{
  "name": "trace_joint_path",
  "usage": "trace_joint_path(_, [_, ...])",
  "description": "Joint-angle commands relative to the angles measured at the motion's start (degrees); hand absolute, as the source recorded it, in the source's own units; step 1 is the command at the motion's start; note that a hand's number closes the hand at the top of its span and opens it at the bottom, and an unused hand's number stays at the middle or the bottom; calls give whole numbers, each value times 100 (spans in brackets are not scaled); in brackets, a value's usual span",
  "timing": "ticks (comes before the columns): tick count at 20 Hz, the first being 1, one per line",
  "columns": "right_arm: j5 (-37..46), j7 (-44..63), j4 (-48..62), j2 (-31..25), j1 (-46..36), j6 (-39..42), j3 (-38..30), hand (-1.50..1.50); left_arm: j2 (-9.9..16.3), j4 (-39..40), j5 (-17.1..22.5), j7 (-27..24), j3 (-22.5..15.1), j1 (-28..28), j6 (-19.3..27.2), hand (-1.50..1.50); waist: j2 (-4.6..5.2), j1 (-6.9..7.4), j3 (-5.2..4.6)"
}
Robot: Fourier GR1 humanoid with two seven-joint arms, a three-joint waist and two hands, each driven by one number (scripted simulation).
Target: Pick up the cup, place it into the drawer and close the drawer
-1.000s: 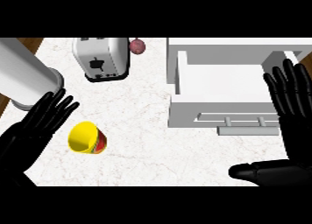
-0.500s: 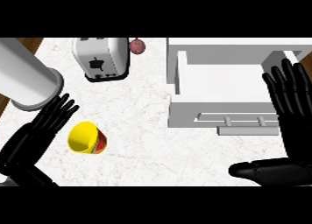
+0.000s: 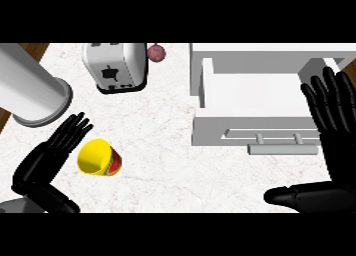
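On the white marbled tabletop [image 3: 173, 150], head view, lower left: the cup [image 3: 98, 159] stands upright, yellow inside and at the rim, with a red band on its outer wall. The left hand [image 3: 48, 157] sits just beside it on the left, fingers straight, released, grasping nothing. The drawer [image 3: 255, 107], a white box shape with a bar handle, stands pulled out at the right. The right hand [image 3: 334, 112] shows at the right edge, fingers straight and released. A glossy white toaster [image 3: 116, 67] and a smooth grey cylinder [image 3: 22, 87] stand at upper left.
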Motion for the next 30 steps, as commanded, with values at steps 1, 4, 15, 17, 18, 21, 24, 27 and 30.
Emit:
trace_joint_path(1, [-90,116,255,-69,-333,25,-132,-150,55,512,-318,-303,5,-174,-8,-150,0,10,1])
trace_joint_path(4, [109,14,-171,94,104,13,188,-150,115,1337,-832,-1120,-1,-329,-8,-150,2,-13,-1])
trace_joint_path(15, [-87,125,132,-50,-292,79,-91,-150,410,3377,-1311,-2524,-16,-1054,240,-150,8,-18,-3])
trace_joint_path(17, [259,270,-92,105,-251,-161,189,-150,523,3104,-1098,-2370,9,-996,91,-150,2,-4,-2])
trace_joint_path(18, [-75,336,-266,-18,-171,16,2,-150,379,3542,-1329,-2845,-69,-1053,362,-150,6,-29,-4])
trace_joint_path(21, [-336,748,-328,-248,-446,58,-279,-150,544,3928,-1420,-2976,-118,-1231,370,-150,7,-26,-4])
trace_joint_path(24, [132,286,-359,89,4,1,237,-150,607,4660,-1602,-3421,-177,-1572,464,-150,22,-67,-9])
trace_joint_path(27, [191,-227,108,146,112,139,210,-150,484,4395,-1497,-3107,-283,-1583,479,-150,12,-22,-2])
trace_joint_path(30, [-95,201,-211,-1,-66,132,21,-150,544,4992,-1645,-3444,-352,-1853,489,-150,21,-61,-7])
